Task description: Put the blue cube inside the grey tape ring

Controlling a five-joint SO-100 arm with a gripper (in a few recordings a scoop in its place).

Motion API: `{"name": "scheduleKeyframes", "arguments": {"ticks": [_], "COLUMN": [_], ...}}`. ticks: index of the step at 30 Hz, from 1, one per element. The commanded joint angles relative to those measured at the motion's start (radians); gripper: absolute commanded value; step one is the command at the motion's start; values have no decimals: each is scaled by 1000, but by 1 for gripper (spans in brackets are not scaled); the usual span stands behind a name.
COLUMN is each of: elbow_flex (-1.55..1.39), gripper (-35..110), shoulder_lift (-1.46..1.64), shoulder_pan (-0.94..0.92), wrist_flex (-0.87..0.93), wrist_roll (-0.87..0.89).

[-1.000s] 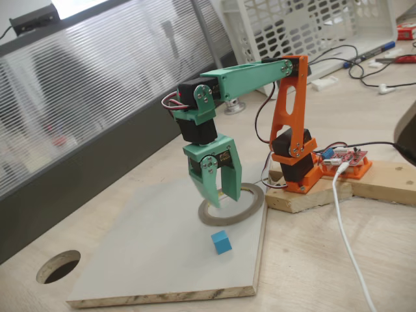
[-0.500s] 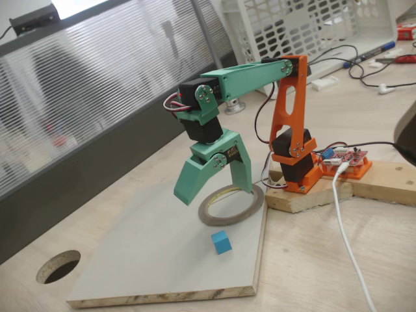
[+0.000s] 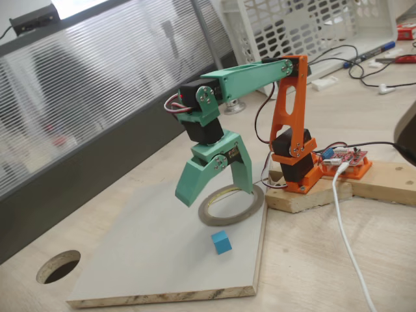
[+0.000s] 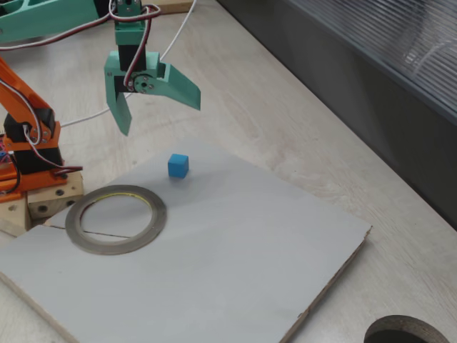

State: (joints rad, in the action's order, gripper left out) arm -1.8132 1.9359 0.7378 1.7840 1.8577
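The blue cube (image 3: pixel 221 242) (image 4: pixel 178 166) lies on the pale board, outside the grey tape ring (image 3: pixel 222 218) (image 4: pixel 153 215) and a short way from it. The ring lies flat on the board near the arm's base, its hollow showing bare board. In both fixed views my teal gripper (image 3: pixel 218 193) (image 4: pixel 160 116) hangs in the air above the board near the ring and the cube. It points down, touches neither, and is open wide with nothing between its fingers.
The board (image 3: pixel 149 247) (image 4: pixel 235 243) lies on a wooden table with a round hole (image 3: pixel 58 265) (image 4: pixel 403 332) cut in it. The orange arm base stands on a wooden block (image 3: pixel 305 195). A white cable (image 3: pixel 348 227) runs beside it, and a white basket (image 3: pixel 305 26) stands behind.
The gripper's jaws have spread from about half open to wide open and the wrist has tilted a little. Cube and ring have not moved.
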Motion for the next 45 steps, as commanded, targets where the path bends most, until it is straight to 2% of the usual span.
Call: {"name": "scheduleKeyframes", "arguments": {"ticks": [1, 18, 25, 31, 37, 45], "elbow_flex": [-8, -9, 9, 9, 8, 57], "gripper": [98, 98, 98, 98, 98, 98], "shoulder_lift": [8, 5, -252, -295, -307, -495], "shoulder_pan": [12, 23, 11, 14, 20, 11], "wrist_flex": [14, 2, -43, -149, -155, -153], "wrist_roll": [9, 6, 9, 3, 3, 9]}}
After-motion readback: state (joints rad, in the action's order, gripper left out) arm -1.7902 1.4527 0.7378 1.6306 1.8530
